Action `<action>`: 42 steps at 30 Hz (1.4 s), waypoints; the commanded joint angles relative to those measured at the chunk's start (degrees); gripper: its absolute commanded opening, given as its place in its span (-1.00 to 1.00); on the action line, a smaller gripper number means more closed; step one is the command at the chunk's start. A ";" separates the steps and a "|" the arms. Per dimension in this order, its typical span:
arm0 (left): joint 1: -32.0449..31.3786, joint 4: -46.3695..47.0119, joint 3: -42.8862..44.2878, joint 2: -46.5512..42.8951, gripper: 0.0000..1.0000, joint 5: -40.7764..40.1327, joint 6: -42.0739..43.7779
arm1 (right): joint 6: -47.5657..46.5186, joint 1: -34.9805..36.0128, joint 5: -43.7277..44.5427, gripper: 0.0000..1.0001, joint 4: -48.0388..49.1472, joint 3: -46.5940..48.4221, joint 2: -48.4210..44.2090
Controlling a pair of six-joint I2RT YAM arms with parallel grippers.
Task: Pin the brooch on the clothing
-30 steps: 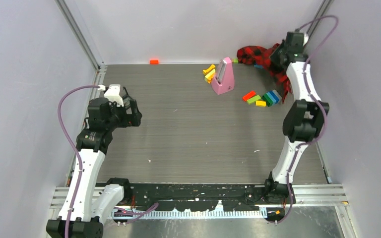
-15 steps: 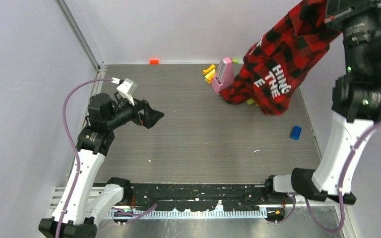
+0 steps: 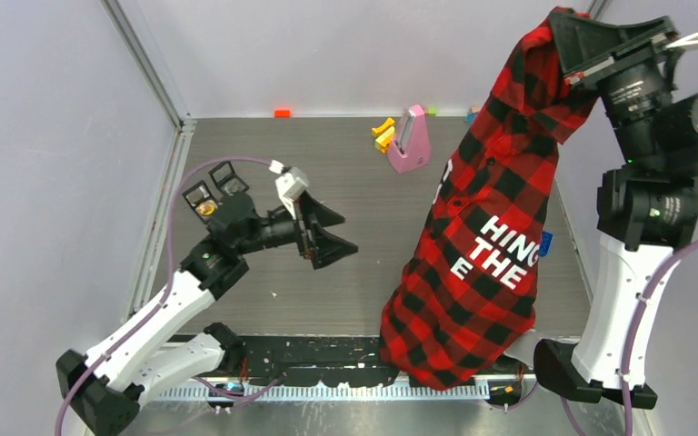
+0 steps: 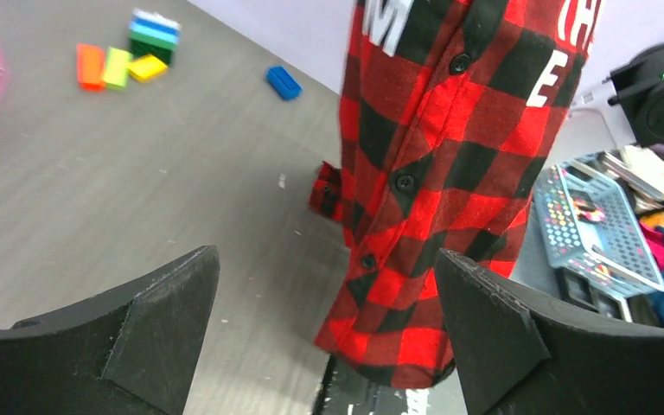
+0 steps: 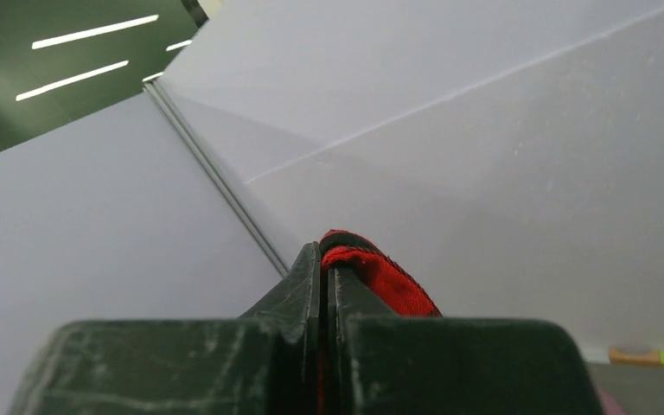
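Since half a sec ago your L arm has stretched out to the R over the table. The R arm has hauled the shirt up and toward the near edge, so it now dangles full length instead of trailing by the pink stand.

Going L to R: your L gripper is held off the table and points at the shirt, fingers spread wide w/ nothing btw them. Its wrist cam looks through that gap at the shirt's button placket. A small orange block sits at the back edge, well apart from the rest. Yellow blocks lie just beside the pink stand, which is upright near the back, R of ctr.

The shirt is red/black check w/ white letters, "HING THE" readable from above. It hangs from its top end at the R side, and in the top view its hem comes down over the rail at the near edge. Can't tell if the cloth touches the table. The L wrist cam shows a cluster of coloured blocks lying on the table. A blue block peeks out at the shirt's R edge.

Your R gripper is high over the R side, fingers pressed tight together, pinching a fold of the red fabric. Off the table, a perforated basket w/ small bits shows in the L wrist cam.
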 commanded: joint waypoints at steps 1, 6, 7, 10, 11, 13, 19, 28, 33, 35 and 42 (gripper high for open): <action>-7.48 13.80 -4.70 3.45 0.96 -2.89 -6.27 | 3.87 0.17 -2.43 -0.99 6.16 -8.47 -1.78; -17.82 21.03 -9.40 10.38 0.96 -11.27 -2.82 | 4.10 0.21 -2.95 -0.99 7.64 -17.57 -3.48; -18.70 22.79 -9.84 12.84 0.96 -12.36 -2.30 | 4.40 0.19 -3.20 -0.99 7.92 -18.00 -3.54; -19.88 26.74 -9.25 20.69 0.96 -14.14 -0.19 | 5.04 0.14 -4.24 -0.99 8.75 -19.03 -3.40; -20.14 26.80 -8.73 22.91 0.96 -16.48 1.06 | 5.31 0.20 -4.70 -0.99 8.90 -19.04 -3.30; -20.47 26.92 -8.27 27.15 0.96 -24.90 2.28 | 5.73 0.14 -5.42 -0.99 9.11 -19.04 -3.20; -20.83 24.76 -8.19 30.83 0.96 -38.41 2.19 | 5.11 0.16 -5.53 -0.99 9.18 -19.74 -3.42; -28.42 22.57 0.25 45.74 0.91 -45.04 7.26 | 2.86 0.16 0.24 -0.99 7.73 -23.10 -2.56; -30.34 21.78 6.81 53.41 0.63 -47.75 9.64 | 1.36 0.21 2.34 -0.99 6.40 -23.92 -2.35; -30.76 21.15 8.80 55.79 0.56 -49.11 10.52 | 0.98 0.18 3.12 -0.99 5.99 -24.26 -2.52; -31.66 15.14 12.86 63.00 -0.01 -60.34 10.10 | 0.71 0.13 4.48 -0.99 5.84 -26.23 -3.02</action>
